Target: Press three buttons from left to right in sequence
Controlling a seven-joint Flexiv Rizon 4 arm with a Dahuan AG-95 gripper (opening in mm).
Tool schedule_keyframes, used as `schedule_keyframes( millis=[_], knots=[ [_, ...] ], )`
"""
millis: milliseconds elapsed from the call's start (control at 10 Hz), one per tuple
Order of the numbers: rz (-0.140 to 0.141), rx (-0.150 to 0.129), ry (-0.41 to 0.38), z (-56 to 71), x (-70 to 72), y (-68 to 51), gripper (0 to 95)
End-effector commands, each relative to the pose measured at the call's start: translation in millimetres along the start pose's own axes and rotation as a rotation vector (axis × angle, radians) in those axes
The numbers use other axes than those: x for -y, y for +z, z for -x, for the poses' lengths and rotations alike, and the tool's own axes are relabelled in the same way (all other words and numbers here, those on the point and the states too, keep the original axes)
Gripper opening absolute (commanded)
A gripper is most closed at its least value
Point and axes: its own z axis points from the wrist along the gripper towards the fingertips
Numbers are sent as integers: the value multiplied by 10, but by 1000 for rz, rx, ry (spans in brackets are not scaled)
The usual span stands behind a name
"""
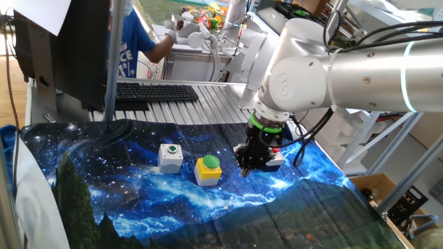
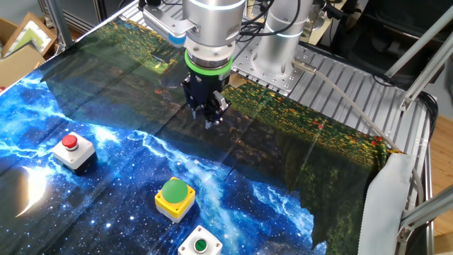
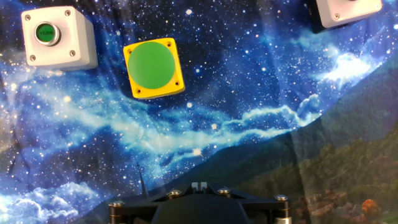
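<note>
Three button boxes stand in a row on the galaxy-print cloth. The grey box with a small green cap is at the left in the hand view. The yellow box with a large green dome is beside it. The light box with a red cap is cut off at the hand view's top right. My gripper hangs above the dark part of the cloth, apart from all three boxes. Its fingertips touch each other and hold nothing. In one fixed view the gripper mostly hides the red-cap box.
A black keyboard lies on the ribbed metal table behind the cloth. A person in blue stands at the back. The arm's base and cables stand at the table's edge. A cardboard box is off the table.
</note>
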Motion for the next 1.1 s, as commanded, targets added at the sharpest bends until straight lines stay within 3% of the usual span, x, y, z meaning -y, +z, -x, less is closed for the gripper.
schedule_keyframes(
  millis=[100, 600, 1000, 1100],
  knots=[
    [0, 0, -21, -1, 1, 1, 0],
    [1, 0, -71, -1, 2, 0, 0],
    [0, -7, -43, -1, 2, 0, 760],
    [0, -8, -34, -1, 2, 0, 760]
  ],
)
